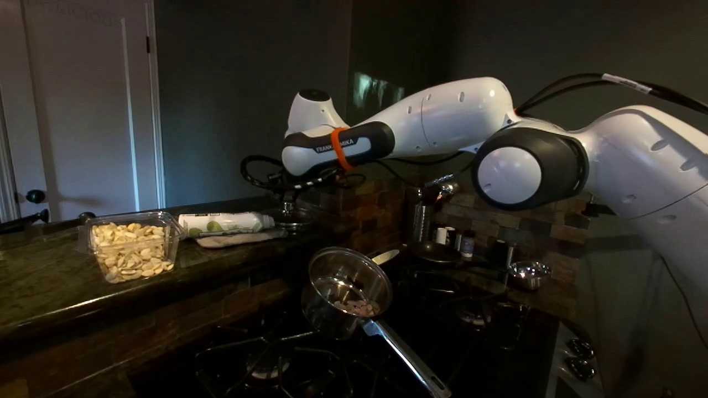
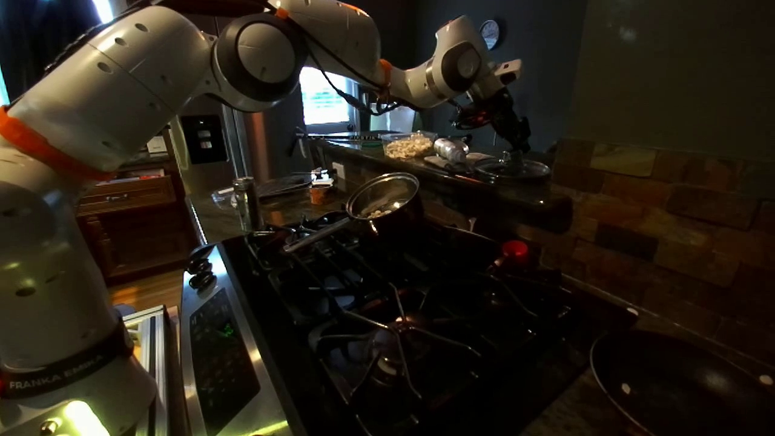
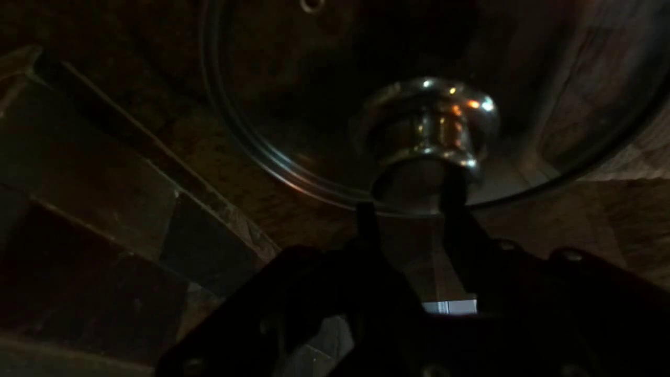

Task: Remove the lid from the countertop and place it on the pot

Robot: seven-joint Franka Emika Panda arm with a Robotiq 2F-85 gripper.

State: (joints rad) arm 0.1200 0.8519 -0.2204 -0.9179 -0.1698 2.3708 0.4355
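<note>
The lid is clear glass with a metal rim and a shiny steel knob. It lies flat on the raised countertop, in both exterior views (image 1: 299, 219) (image 2: 514, 171) and large in the wrist view (image 3: 293, 120). My gripper (image 3: 409, 195) is open, its two dark fingers at the knob's top. The right fingertip overlaps the knob's edge; the left one is just off its other side. Whether either touches is too dark to tell. In an exterior view the gripper (image 2: 522, 144) points down right over the knob. The steel pot (image 1: 326, 309) (image 2: 393, 221), long-handled and holding food pieces, stands uncovered on the stove.
On the raised countertop (image 1: 50, 293) beside the lid are a lying bottle (image 1: 224, 222), a flat pale pad (image 1: 238, 239) and a plastic box of pale pieces (image 1: 133, 251). A tiled wall (image 2: 629, 200) stands close by. A black pan (image 2: 684, 381) and red cup (image 2: 514, 251) are lower down.
</note>
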